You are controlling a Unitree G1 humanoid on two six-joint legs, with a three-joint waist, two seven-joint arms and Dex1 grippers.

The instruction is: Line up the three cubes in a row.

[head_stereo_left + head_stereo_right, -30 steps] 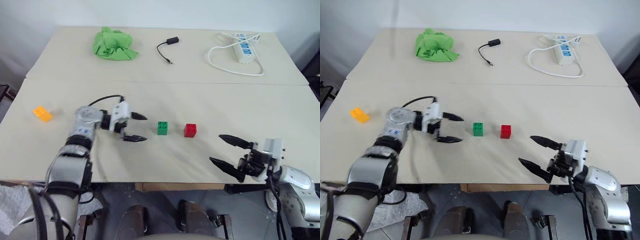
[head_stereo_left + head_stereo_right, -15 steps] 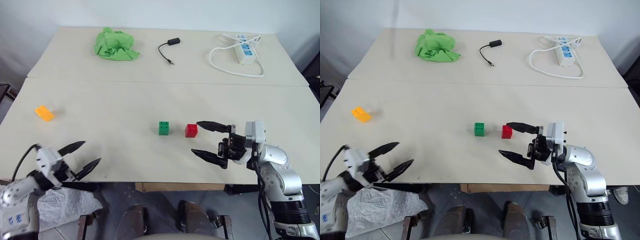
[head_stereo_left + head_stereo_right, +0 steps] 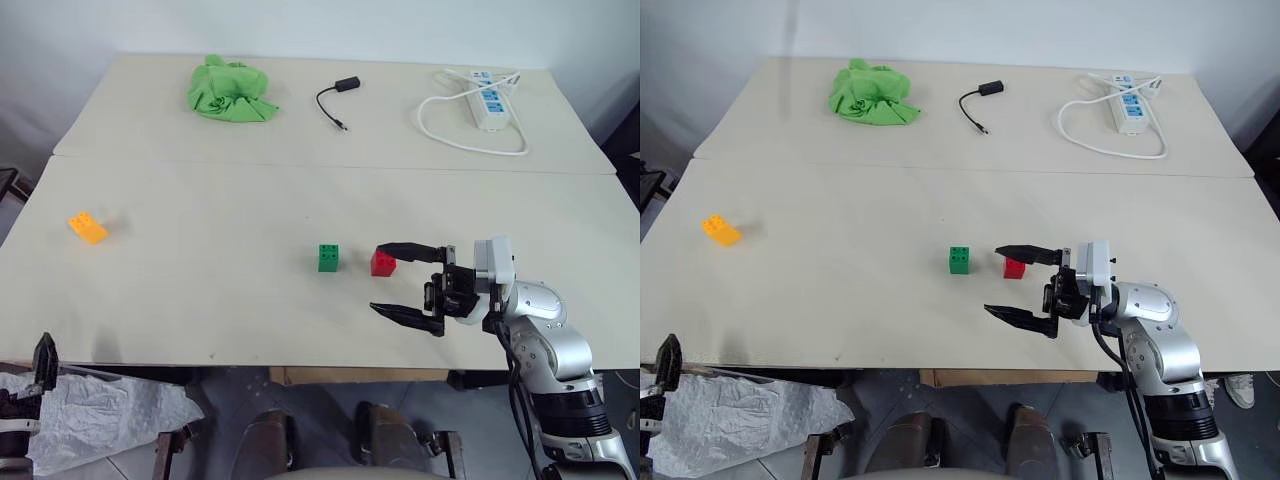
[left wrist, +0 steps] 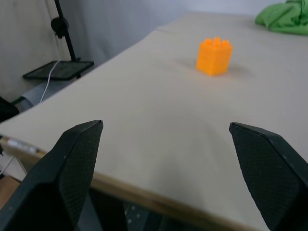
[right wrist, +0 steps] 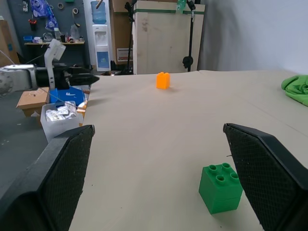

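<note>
Table [image 3: 200, 290] now: your L gripper [image 4: 168, 144] left the green cube [image 3: 328, 258], fingers wide; R gripper [image 3: 408, 283], wide too, moved beside the red cube [image 3: 382, 263].

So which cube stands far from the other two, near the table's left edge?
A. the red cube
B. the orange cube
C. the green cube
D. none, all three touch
B: the orange cube sits alone by the table's left edge, while the green cube and red cube stand close together near the middle.
</note>
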